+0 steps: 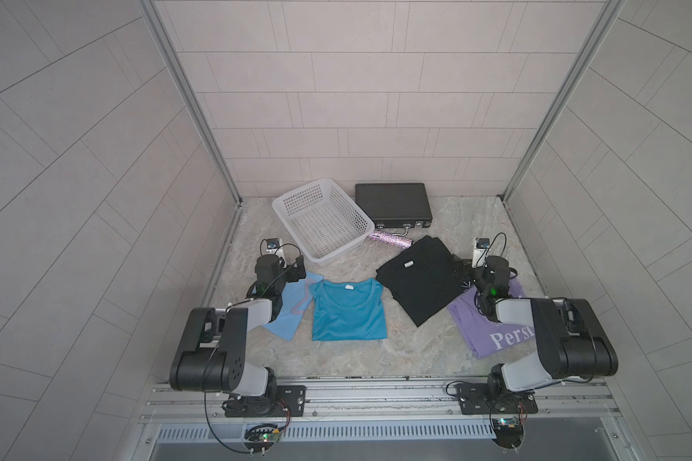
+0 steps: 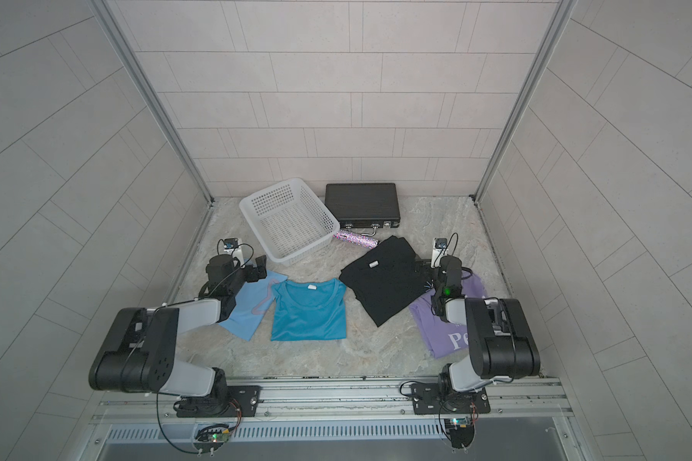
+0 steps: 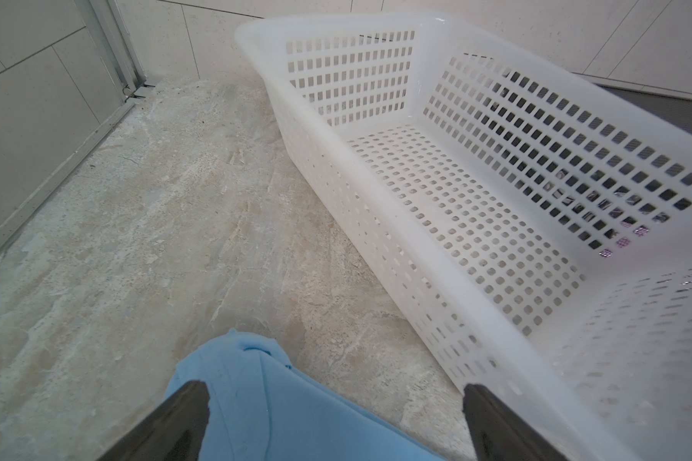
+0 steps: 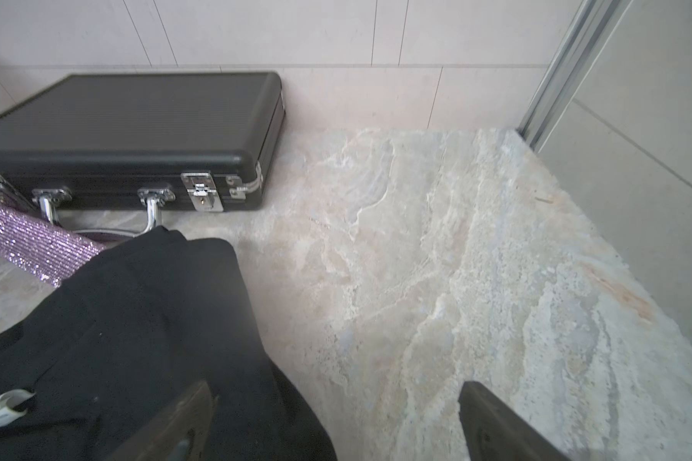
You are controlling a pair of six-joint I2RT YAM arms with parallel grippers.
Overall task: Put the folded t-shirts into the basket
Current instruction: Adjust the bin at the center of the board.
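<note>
**First pick pending: the basket (image 1: 324, 225) is empty, and all four folded t-shirts lie on the table outside it.**

The four tees lie on the robot's side of the basket. The light blue tee (image 1: 292, 315) is closest to the basket's near corner, with the teal tee (image 1: 348, 311) beside it. Farther to the basket's right, the black tee (image 1: 420, 279) has a corner against the lavender tee (image 1: 492, 331). The left gripper (image 3: 335, 393), jaws apart and holding nothing, hangs over the light blue tee's edge, just short of the basket. The right gripper (image 4: 335, 389), also spread and empty, is at the black tee's edge, well away from the basket. Whether any fingertip touches cloth is hard to tell. The next move likely calls for lowering onto a folded edge, pinching every layer, and lifting over the basket's rim.
</note>
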